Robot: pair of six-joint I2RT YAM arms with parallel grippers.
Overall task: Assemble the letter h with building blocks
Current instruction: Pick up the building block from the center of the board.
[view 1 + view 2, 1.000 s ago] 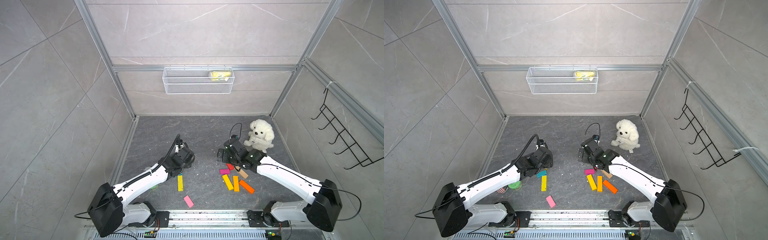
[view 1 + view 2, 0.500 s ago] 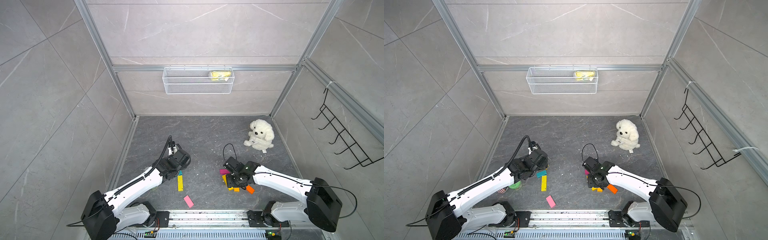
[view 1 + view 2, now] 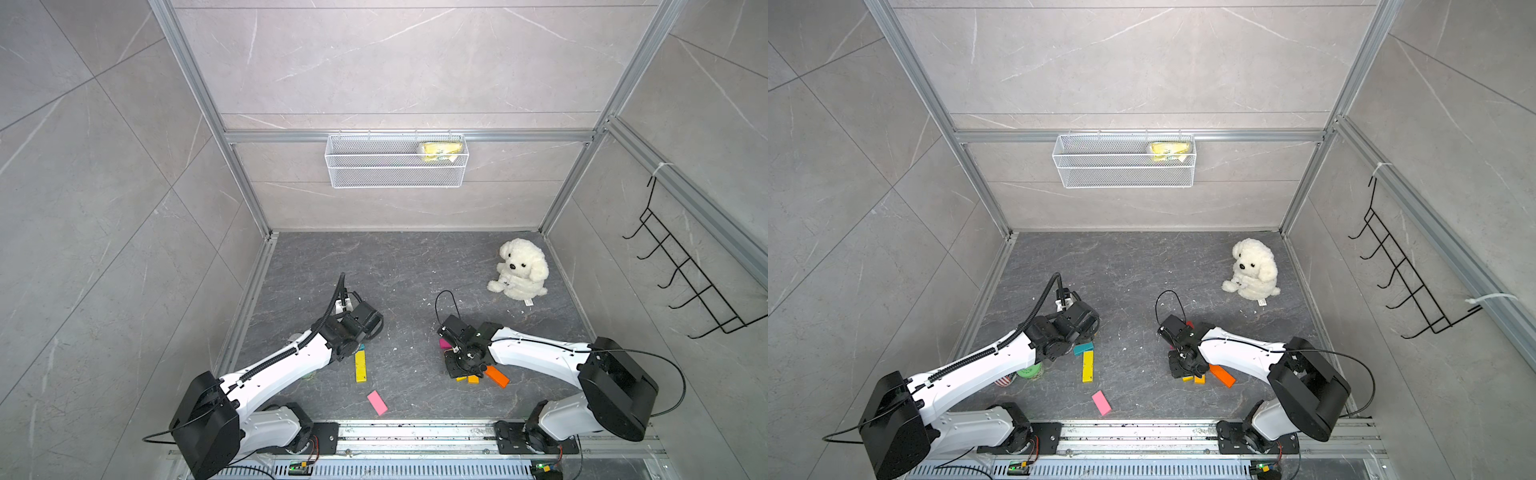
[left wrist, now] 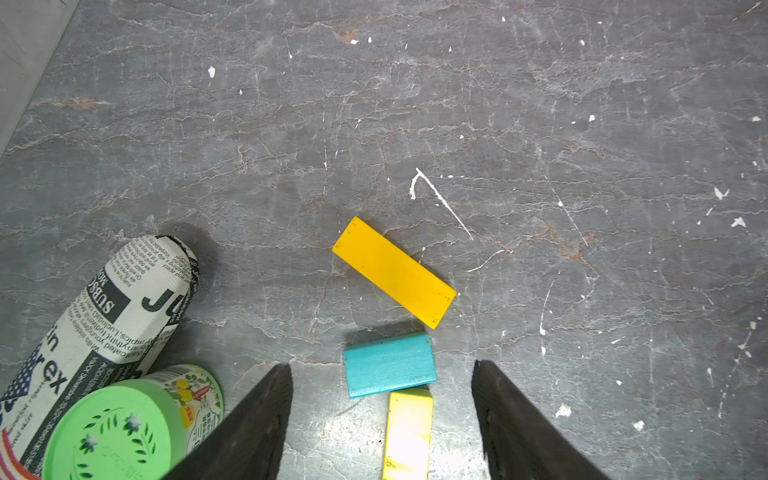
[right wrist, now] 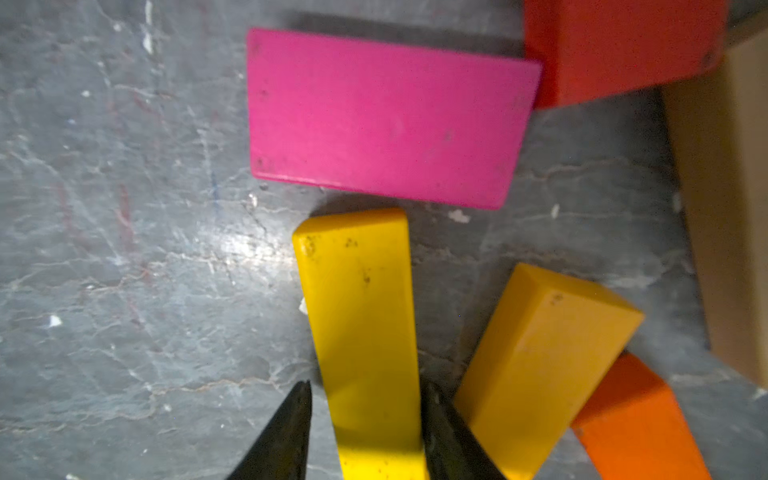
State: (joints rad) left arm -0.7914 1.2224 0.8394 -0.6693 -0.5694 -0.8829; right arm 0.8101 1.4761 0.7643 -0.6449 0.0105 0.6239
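At 7 o'clock on the desk (image 3: pixel 415 270), nearest the rail, the pink block (image 3: pixel 377 402) lies alone. Beyond it, toward 8 o'clock, the left fingers (image 4: pixel 257 424) stand spread wide and grip nothing. The teal block (image 4: pixel 390 365) and one end of the lemon bar (image 4: pixel 408 434) lie flat between them, untouched. At 4 o'clock the right fingers (image 5: pixel 440 440) straddle the yellow bar (image 5: pixel 361 332). One meets its edge and the other leaves a sliver of desk showing, so I cannot tell whether the grasp is firm. The amber bar (image 5: pixel 536 365) and orange bar (image 5: pixel 636 419) lie beside it, and the magenta block (image 5: pixel 386 116) sits just past its tip. Far off at 2 o'clock sits the plush dog (image 3: pixel 518 269).
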